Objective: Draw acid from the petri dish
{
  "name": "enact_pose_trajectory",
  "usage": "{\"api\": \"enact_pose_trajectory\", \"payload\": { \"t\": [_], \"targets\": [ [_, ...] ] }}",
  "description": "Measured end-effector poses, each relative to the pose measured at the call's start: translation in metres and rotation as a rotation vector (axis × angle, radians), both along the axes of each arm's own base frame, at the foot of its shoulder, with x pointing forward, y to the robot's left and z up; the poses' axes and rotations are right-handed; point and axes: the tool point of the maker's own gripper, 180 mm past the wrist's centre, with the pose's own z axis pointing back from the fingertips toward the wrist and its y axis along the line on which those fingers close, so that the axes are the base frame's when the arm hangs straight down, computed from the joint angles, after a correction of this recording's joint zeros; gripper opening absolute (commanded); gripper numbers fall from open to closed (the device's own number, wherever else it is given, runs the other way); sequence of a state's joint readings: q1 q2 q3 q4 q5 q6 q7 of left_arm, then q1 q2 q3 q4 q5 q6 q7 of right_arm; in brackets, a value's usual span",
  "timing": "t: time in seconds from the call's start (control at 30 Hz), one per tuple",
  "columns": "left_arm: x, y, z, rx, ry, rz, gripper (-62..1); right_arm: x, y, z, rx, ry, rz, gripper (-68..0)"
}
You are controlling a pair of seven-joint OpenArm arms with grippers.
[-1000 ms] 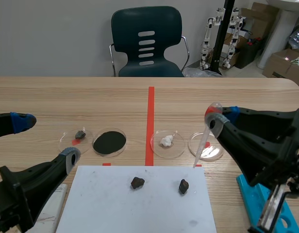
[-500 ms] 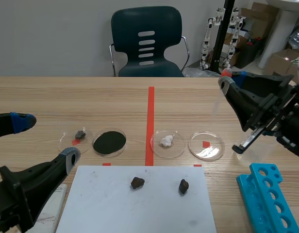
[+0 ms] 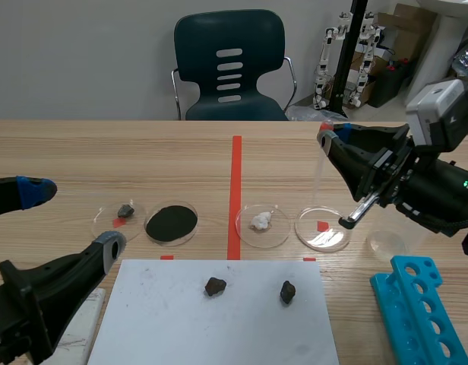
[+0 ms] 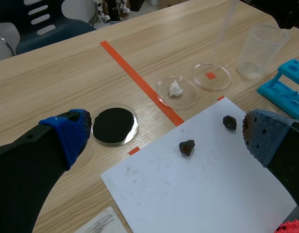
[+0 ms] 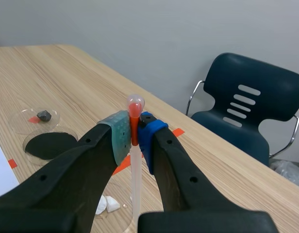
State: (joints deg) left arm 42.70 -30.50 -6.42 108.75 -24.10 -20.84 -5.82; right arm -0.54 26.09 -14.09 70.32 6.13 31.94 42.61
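Positioning is the step in hand, we reckon. The right gripper (image 3: pixel 325 138) is clamped on the pipette (image 5: pixel 135 165) at its bulb end, w/ the tube hanging roughly upright over the petri dish (image 3: pixel 333 239). Tip looks short of the liquid (tube's too faint to be sure). Next we'd lower straight into the dish, squeeze, then release. Room's tight: beaker (image 3: pixel 387 243) just beside the dish, white-lump dish (image 3: pixel 276 236) on its other side, blue rack (image 3: pixel 420 312) nearer us. Left gripper (image 3: pixel 71 217) gapes wide, well apart from the dish.
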Motion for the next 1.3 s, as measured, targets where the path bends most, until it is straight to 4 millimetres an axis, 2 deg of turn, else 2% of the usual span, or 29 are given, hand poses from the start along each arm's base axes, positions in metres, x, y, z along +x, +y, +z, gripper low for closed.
{"api": "enact_pose_trajectory", "payload": {
  "t": [0.63,0.97,1.3],
  "targets": [
    [0.000,0.000,0.000,0.000,0.000,0.000,1.4,0.002,-0.021,-0.037,0.020,0.097,-0.061,-65.6],
    [0.000,0.000,0.000,0.000,0.000,0.000,1.4,0.007,-0.017,-0.034,0.089,0.062,-0.068,-65.6],
    [0.000,0.000,0.000,0.000,0.000,0.000,1.4,0.010,-0.021,-0.057,0.109,0.120,-0.106,-65.6]
  ]
}}
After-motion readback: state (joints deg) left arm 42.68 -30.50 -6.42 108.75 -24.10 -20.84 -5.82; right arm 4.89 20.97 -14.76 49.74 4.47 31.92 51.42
